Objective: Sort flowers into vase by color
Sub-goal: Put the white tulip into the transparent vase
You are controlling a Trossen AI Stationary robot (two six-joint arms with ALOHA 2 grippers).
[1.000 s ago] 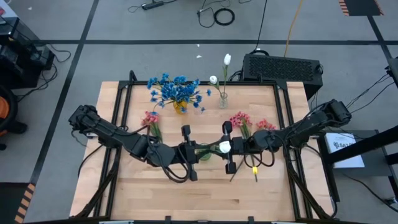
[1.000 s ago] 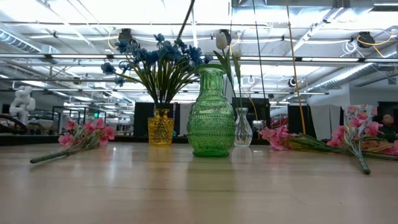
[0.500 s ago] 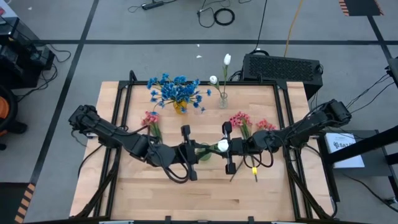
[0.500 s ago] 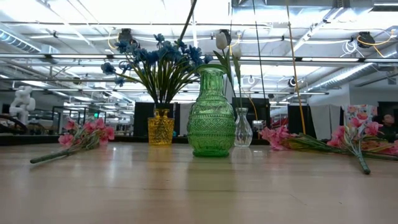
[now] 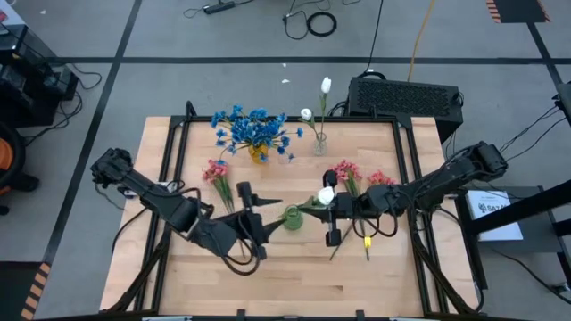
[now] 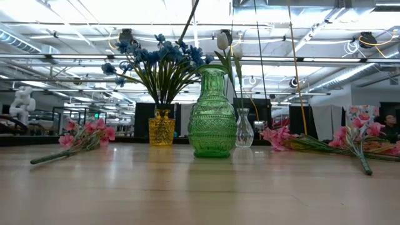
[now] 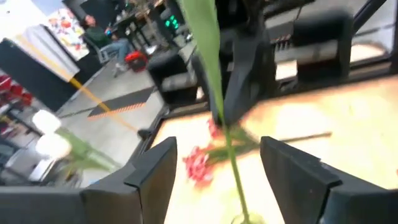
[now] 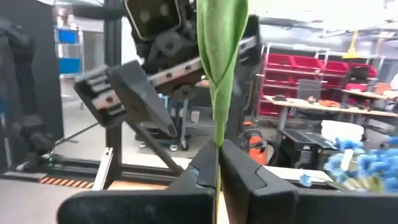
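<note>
High view. Pale wooden slatted table [image 5: 294, 276]. Ribbed green glass vase [image 5: 292, 217] at centre. Right gripper [image 5: 334, 207] just beside the vase, clamped on a white tulip-like bud with long green stem [image 5: 326, 196]; the bud sits at the fingers and the stem slants toward the vase mouth. Left gripper [image 5: 252, 207] on the vase's other side, apart from it, jaws spread and holding nothing. Blue clustered blooms [image 5: 254, 130] stand in a small amber glass vase [image 5: 258, 154]; two more white buds stand in a narrow clear glass vase [image 5: 319, 143]. Loose pink sprigs [image 5: 217, 175] lie near the left arm and near the right arm [image 5: 344, 173].

Low view. Green vase [image 6: 212, 114] stands upright between the amber [image 6: 162, 127] and clear [image 6: 244, 128] vases; neither gripper shows.

Left wrist view. Dark fingers [image 7: 151, 177] parted, green stem [image 7: 214, 93] passing between them untouched.

Right wrist view. Fingers [image 8: 202, 165] pinched on the folded green leaf and stem [image 8: 221, 56].

Handling note, as judgement: the white bud belongs with the clear vase; carry the stem vertical, keep the grip firm, and lower it straight into the narrow neck.
</note>
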